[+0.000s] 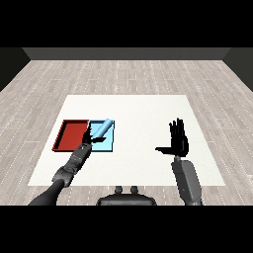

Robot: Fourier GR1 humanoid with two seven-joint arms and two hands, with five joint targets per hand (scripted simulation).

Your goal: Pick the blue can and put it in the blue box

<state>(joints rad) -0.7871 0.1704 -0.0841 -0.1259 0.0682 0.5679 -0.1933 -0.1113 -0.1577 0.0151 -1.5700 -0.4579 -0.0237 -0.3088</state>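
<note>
Left hand (pixel 87 142) is hard to read: small, dark, sitting at the near-left corner of the light blue tray (pixel 109 146), lower-left-centre of frame, w/ its fingers reaching up toward the lower end of the blue can (pixel 102 129). Can't tell whether those fingers are curled round the can, just touching it, or a bit short of it; they merge into one dark blob against the tray. Its grey forearm runs down-left and gets cut off near the lower left corner. The can's lower end is partly hidden behind that hand, so its full length doesn't show. What does show: a pale blue cylinder, tilted, lying on a diagonal from lower left to upper right, its upper end poking past the tray's far edge, approx over the tray's right half. Its colour is v. close to the tray's, so the outline is faint where they overlap; can't tell if it rests on the tray floor or is held above it. Red tray (pixel 72 134) sits touching the blue one's left side, left of centre; its near-right corner is covered by the left hand. Right hand (pixel 179 140) is right of centre, well apart from both trays, over the white table (pixel 143 111): fingers straight and spread, pointing up-frame, thumb stuck out to the left, holding nothing. Its forearm is cut off at the bottom.
</note>
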